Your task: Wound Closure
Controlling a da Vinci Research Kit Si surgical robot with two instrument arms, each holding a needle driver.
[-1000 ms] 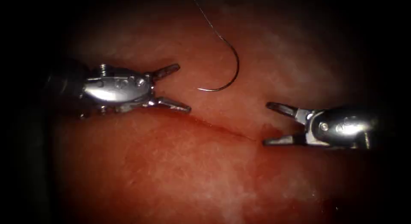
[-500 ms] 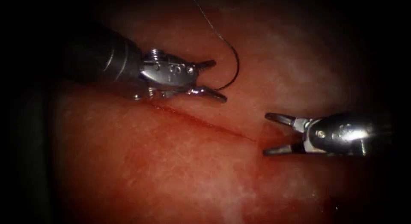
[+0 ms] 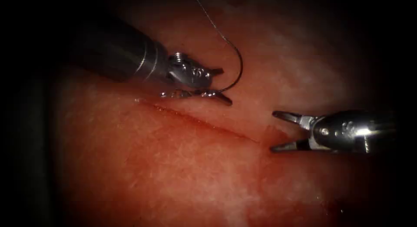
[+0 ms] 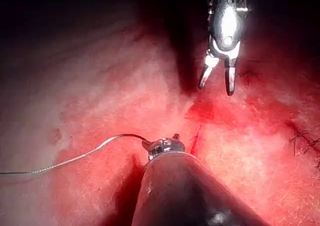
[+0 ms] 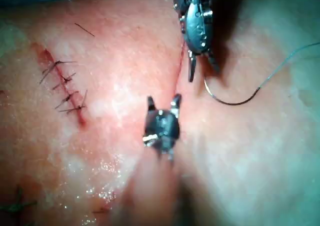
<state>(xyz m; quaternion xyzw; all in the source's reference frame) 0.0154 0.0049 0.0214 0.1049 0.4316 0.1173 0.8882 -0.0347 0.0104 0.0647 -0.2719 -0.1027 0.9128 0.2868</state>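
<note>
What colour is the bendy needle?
Dark grey, thin and shiny. The needle shows best in the endoscope view.

Left end effector [image 3: 219,84]: polished silver clevis, small round pins, threaded screw behind wrist, dark grey cylindrical shaft with metal collar. Right end effector [image 3: 278,131]: matching silver body, round pivot screw, dark tapered tips.

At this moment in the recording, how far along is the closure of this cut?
Done: nothing on this cut; it lies open, with no stitch across it. In hand: the left tool has its open jaws around the needle near its tip end; a grip cannot be confirmed. The needle rests on the tissue, not in it, thread trailing away. The right tool holds nothing, jaws open. Left: every stitch.
</note>
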